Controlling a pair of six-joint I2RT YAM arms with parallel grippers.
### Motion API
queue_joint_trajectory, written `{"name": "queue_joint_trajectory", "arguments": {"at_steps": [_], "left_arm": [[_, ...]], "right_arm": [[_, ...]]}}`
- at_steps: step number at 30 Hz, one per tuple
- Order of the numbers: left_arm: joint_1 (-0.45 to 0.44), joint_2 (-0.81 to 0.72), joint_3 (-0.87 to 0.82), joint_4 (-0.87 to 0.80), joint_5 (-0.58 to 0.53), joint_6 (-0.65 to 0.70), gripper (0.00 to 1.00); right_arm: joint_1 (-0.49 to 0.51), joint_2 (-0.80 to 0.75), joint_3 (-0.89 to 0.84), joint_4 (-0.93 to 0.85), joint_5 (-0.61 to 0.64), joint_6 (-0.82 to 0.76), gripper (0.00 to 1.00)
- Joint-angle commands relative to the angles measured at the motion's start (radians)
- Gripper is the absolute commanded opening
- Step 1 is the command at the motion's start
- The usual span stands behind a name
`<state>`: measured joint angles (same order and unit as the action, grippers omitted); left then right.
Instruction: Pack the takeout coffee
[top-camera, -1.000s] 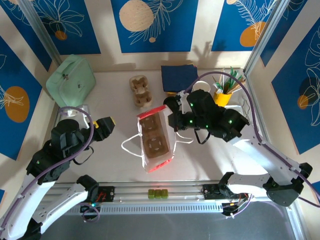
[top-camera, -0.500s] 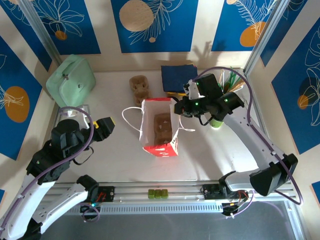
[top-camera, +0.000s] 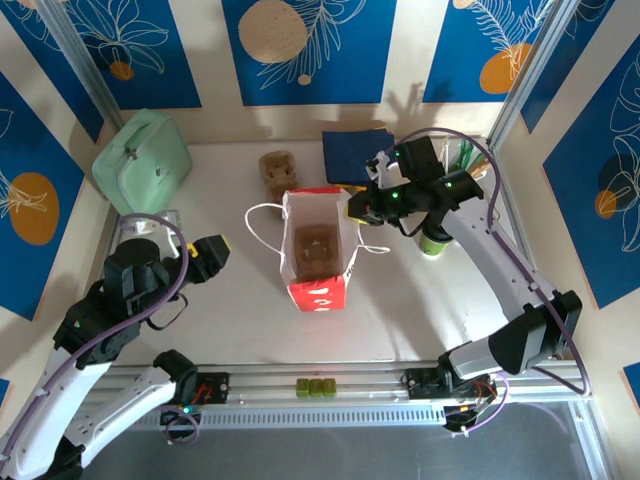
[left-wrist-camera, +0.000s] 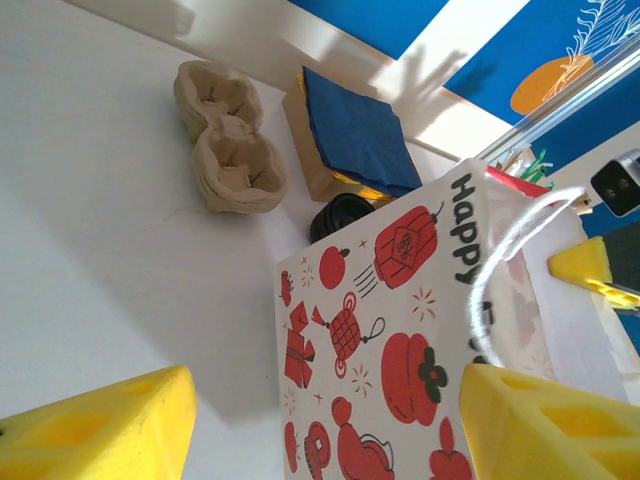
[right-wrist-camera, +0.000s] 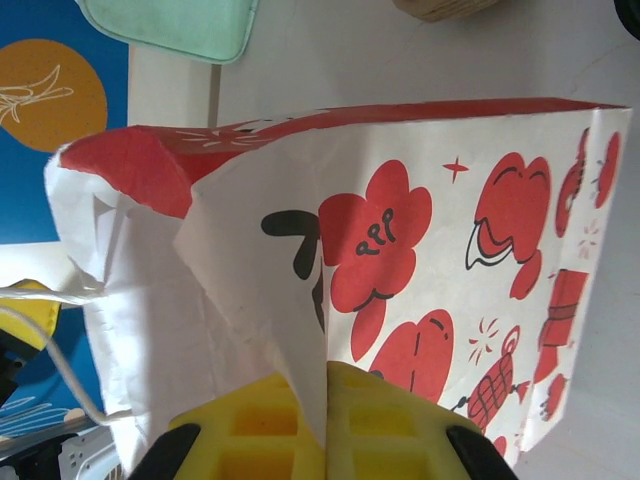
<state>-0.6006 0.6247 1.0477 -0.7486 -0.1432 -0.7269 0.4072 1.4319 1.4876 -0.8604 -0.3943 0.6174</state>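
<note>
R gripper (right-wrist-camera: 326, 400) pinched shut on rim of upright paper bag (top-camera: 318, 292), L gripper (top-camera: 213, 250) jaws wide, empty, takeout coffee (top-camera: 433, 244) on table (top-camera: 400, 310) just right of bag, outside it

Bright, even lighting. Soft shadows fall on the back wall (top-camera: 400, 105). White patches wash out on the paper bag (right-wrist-camera: 250, 330); the close yellow fingers (left-wrist-camera: 100, 430) are softly blurred.
</note>
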Motion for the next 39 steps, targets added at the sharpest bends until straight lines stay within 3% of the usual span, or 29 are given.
{"name": "queue_joint_trajectory", "arguments": {"at_steps": [1,13,25,39], "left_arm": [[-0.002,-0.006,-0.006,-0.006,-0.012,0.011,0.70],[-0.001,-0.001,0.001,-0.015,-0.017,0.018,0.71],[-0.001,0.000,0.010,-0.021,-0.022,0.017,0.71],[-0.002,-0.005,0.003,-0.021,-0.019,0.011,0.71]], "right_arm": [[-0.013,0.029,0.044,-0.003,-0.059,-0.043,0.04],[-0.088,0.122,0.085,-0.024,-0.093,-0.097,0.05],[-0.120,0.191,0.143,-0.066,-0.098,-0.125,0.13],[-0.116,0.182,0.218,-0.143,-0.005,-0.158,0.45]]}}
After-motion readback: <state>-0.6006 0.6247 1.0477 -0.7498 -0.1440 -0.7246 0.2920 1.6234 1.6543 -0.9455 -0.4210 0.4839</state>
